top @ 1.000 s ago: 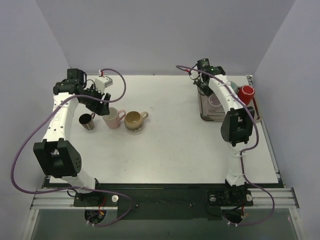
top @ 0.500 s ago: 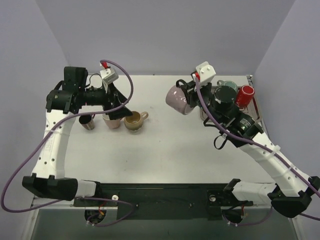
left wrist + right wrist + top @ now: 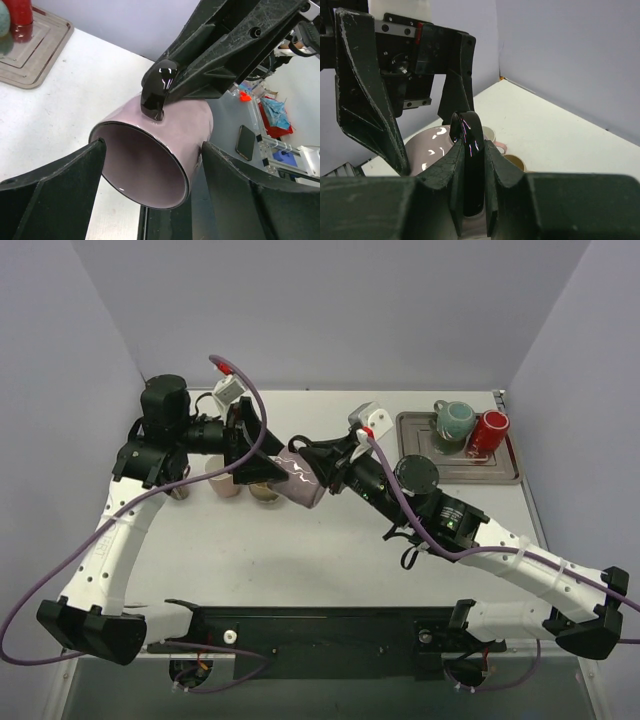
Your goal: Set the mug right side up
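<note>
A mauve mug (image 3: pixel 300 478) with a glossy black handle (image 3: pixel 157 90) hangs in the air over the table's left middle. It lies on its side, its mouth facing the left wrist camera. My right gripper (image 3: pixel 322 466) is shut on that handle (image 3: pixel 470 145), one finger on each side. My left gripper (image 3: pixel 268 462) is open, and its two fingers (image 3: pixel 60 190) flank the mug's rim (image 3: pixel 165 145) without closing on it. In the right wrist view the left fingers (image 3: pixel 365 110) stand just behind the mug's body (image 3: pixel 427 150).
Below the held mug a pink mug (image 3: pixel 222 485), a tan mug (image 3: pixel 265 492) and a dark cup (image 3: pixel 180 488) stand on the table. A grey tray (image 3: pixel 420 435) at the back right holds a teal mug (image 3: pixel 455 420) and a red mug (image 3: pixel 490 432).
The right arm has swung the mug from over the tray leftward to the left gripper. The left gripper has lifted off the table mugs, turned toward it and opened wider.
</note>
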Motion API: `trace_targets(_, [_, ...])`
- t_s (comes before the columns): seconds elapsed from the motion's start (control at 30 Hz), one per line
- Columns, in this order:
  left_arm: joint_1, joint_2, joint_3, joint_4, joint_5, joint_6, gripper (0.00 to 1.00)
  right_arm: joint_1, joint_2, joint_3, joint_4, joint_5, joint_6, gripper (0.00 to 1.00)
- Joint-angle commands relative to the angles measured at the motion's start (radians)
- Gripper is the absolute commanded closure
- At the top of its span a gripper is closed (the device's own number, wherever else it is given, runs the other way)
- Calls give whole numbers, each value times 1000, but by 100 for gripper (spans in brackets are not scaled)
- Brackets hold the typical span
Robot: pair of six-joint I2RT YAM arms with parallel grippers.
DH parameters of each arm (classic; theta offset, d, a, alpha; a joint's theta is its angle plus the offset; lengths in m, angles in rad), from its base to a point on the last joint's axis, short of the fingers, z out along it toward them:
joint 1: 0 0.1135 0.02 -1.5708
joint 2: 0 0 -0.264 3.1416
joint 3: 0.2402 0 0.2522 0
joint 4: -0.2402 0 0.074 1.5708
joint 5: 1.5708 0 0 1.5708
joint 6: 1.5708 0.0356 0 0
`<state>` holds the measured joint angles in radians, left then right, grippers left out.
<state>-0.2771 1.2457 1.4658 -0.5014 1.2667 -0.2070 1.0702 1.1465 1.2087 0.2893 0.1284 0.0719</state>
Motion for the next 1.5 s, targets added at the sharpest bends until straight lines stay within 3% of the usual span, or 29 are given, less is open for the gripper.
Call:
trace_targets(0.0, [-20, -8, -11, 96, 40, -46, 15, 4, -16, 12, 231, 46, 22, 100])
trace_targets(0.13, [-76, -17, -51, 129, 114, -75, 44, -9, 7, -1, 257, 96, 3, 100])
trace_targets(0.17, [-89, -17, -56, 141, 118, -84, 62, -16, 16, -6, 270, 90, 15, 100])
trace_targets(0.2, [-93, -12, -65, 152, 129, -126, 85, -39, 21, -12, 277, 85, 28, 100])
trace_targets(0.23, [-90, -11, -70, 188, 135, -146, 96, -52, 28, -17, 277, 65, 58, 100])
trace_targets(0.27, [-73, -9, -74, 199, 137, -179, 100, -71, 33, -27, 277, 51, 72, 100])
trace_targets(0.37, [21, -17, -81, 179, 120, -193, 100, -91, 39, -34, 202, 8, 85, 100])
trace_targets(0.43, [139, -20, -82, 109, 141, -158, 100, -105, 45, -17, 79, 11, 85, 72])
trace_targets(0.47, [232, -19, -79, 7, 154, -87, 100, -111, 45, -12, 14, 29, 89, 49])
trace_targets(0.5, [272, -17, -72, -62, 161, -33, 100, -116, 39, -12, -22, 45, 92, 43])
trace_targets(0.53, [365, -15, -64, -289, 145, 139, 100, -118, 36, -21, -74, 80, 91, 33])
trace_targets(0.57, [387, -5, 8, -465, -41, 288, 100, -118, 26, -26, -91, 95, 76, 29])
trace_targets(0.6, [357, 17, 60, -787, -190, 676, 100, -118, 19, -50, -114, 121, 65, 27])
trace_targets(0.63, [305, 35, 85, -816, -413, 710, 100, -119, 1, -82, -118, 131, 62, 27])
trace_targets(0.73, [291, -28, -51, -711, -710, 695, 100, -124, -34, -132, -125, 166, 46, 26])
trace_targets(0.77, [292, -75, -132, -685, -869, 707, 100, -128, -45, -150, -128, 175, 43, 25])
trace_targets(0.83, [303, -112, -226, -664, -1031, 748, 100, -136, -63, -181, -130, 186, 42, 25])
trace_targets(0.97, [370, -91, -391, -599, -1190, 782, 100, -150, -80, -215, -137, 203, 28, 25])
trace_targets(1.07, [412, -13, -464, -482, -1189, 804, 100, -177, -76, -224, -156, 201, 29, 25])
trace_targets(1.3, [440, 191, -455, -342, -1181, 790, 100, -271, -51, -167, -286, 198, 25, 22])
trace_targets(1.47, [464, 293, -449, -287, -1160, 811, 98, -479, 30, -17, -478, 123, 48, 22])
